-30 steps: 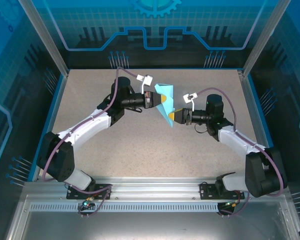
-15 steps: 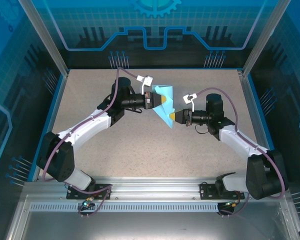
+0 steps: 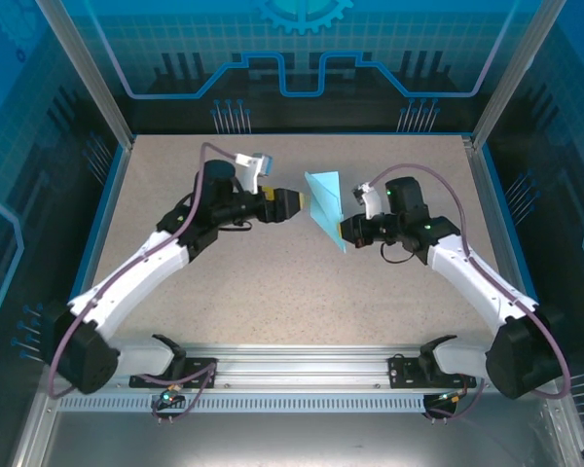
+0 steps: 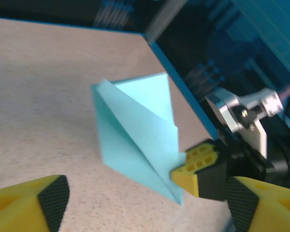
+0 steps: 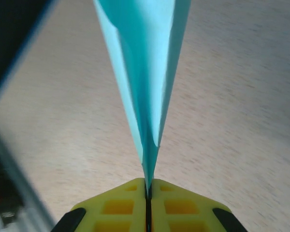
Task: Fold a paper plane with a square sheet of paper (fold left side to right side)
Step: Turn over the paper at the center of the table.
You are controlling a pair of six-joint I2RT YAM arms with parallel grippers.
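Note:
The square sheet of paper is turquoise and folded into a creased, pointed plane-like shape. It stands on edge above the table's middle. My right gripper is shut on its lower corner. In the right wrist view the paper rises in layers from between the closed yellow fingertips of the right gripper. My left gripper is open, just left of the paper and apart from it. In the left wrist view the paper is ahead of the left gripper, and the right gripper's fingers pinch its corner.
The speckled beige table is bounded by a blue rim and transparent blue panels at the back and sides. An aluminium rail carries both arm bases at the near edge.
My left gripper has opened, let go of the paper and drawn back to the left. The right gripper has closed fully on the paper and holds it alone.

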